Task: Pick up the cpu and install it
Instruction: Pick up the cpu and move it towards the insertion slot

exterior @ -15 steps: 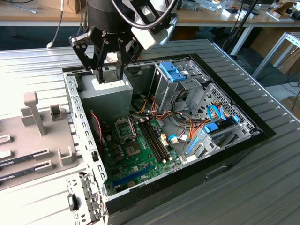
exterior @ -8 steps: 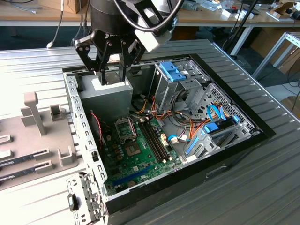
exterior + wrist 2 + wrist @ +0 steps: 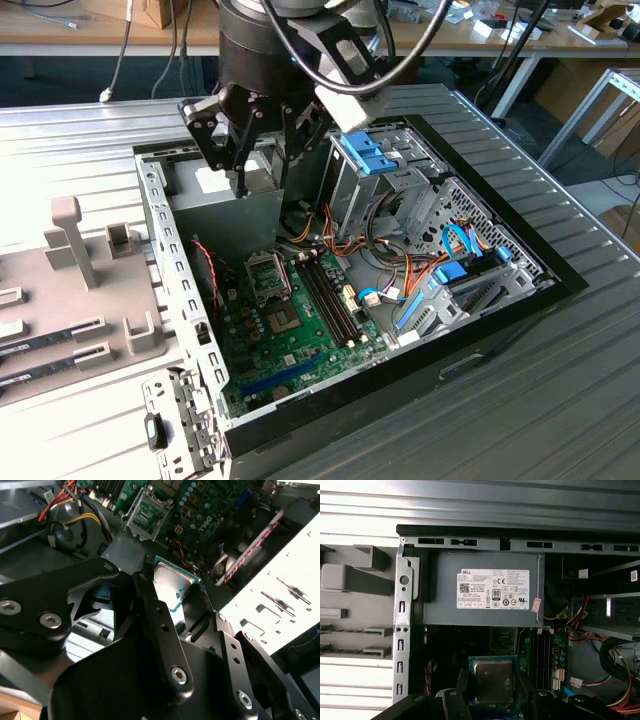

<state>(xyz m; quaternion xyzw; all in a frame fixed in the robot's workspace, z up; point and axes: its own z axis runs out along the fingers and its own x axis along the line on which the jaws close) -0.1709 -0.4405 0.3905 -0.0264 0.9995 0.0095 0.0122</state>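
Both wrist views show the hand (image 3: pixel 494 686) pinching the cpu (image 3: pixel 492 679) by opposite edges, metal top exposed. The exterior view places the hand at upper centre, over the power supply (image 3: pixel 205 212); the motherboard socket (image 3: pixel 268 280) sits lower, well apart.

In my first wrist view the grey power supply (image 3: pixel 440 580) carries a white printed label (image 3: pixel 493 589); I cannot read it.

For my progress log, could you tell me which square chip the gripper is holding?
The silver-topped, green-rimmed cpu, clamped in the gripper; the bare dark chip lies on the motherboard.
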